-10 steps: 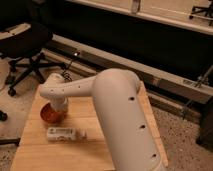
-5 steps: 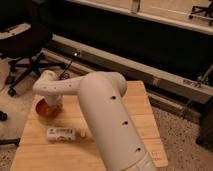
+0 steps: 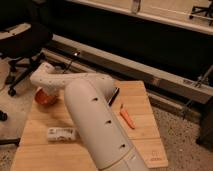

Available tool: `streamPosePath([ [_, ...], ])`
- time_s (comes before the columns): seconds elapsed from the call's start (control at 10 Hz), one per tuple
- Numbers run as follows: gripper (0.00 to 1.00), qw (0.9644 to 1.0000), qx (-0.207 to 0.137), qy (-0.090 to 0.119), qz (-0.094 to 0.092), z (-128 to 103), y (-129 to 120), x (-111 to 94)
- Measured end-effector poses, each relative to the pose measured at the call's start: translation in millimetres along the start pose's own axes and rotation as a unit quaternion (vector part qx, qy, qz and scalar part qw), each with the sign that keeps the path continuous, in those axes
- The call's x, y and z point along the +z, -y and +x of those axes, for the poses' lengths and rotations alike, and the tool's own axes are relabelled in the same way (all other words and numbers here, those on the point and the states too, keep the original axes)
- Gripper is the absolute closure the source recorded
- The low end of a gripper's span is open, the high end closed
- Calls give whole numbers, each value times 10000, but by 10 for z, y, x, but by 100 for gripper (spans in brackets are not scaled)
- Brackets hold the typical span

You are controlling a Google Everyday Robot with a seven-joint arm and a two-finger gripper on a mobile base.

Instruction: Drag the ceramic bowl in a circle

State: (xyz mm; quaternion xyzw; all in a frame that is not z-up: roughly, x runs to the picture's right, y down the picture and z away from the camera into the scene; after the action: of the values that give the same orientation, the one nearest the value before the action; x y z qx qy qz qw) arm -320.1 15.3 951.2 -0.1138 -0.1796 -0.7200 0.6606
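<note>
Jaws hidden behind arm's wrist; spread cannot be told. Gripper [image 3: 44, 90] sits at ceramic bowl [image 3: 47, 98], over its far-right part; contact unclear. Ceramic bowl red-orange, at far-left corner of wooden counter [image 3: 145, 145]. White arm [image 3: 95, 120] runs from bottom centre up and left across counter, covering its middle. White packet [image 3: 62, 133] lies flat near left edge, closer to camera than bowl. Orange carrot-like item [image 3: 127, 117] lies right of arm. Black office chair [image 3: 22, 42] on floor beyond left corner.

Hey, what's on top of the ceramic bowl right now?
The gripper end of the white arm sits over the ceramic bowl at the wooden table's far left. It covers part of the bowl, so some of its inside is hidden.
</note>
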Motion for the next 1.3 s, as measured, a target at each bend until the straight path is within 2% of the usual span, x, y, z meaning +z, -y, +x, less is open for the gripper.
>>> streamPosePath([
  [0.2,100,9989,416,-136,-144,293,-337,-12],
  [0.3,100,9970,688,-203,-276,432,-610,-14],
  [0.5,100,9933,1022,-279,-467,556,-993,-19],
  [0.7,100,9878,1352,-334,-699,609,-1444,-47],
  [0.9,100,9817,1664,-330,-863,537,-1867,-136],
  [1.2,100,9703,2176,-183,-1039,123,-2513,-281],
  [1.3,100,9635,2417,-94,-1144,-103,-2814,-313],
])
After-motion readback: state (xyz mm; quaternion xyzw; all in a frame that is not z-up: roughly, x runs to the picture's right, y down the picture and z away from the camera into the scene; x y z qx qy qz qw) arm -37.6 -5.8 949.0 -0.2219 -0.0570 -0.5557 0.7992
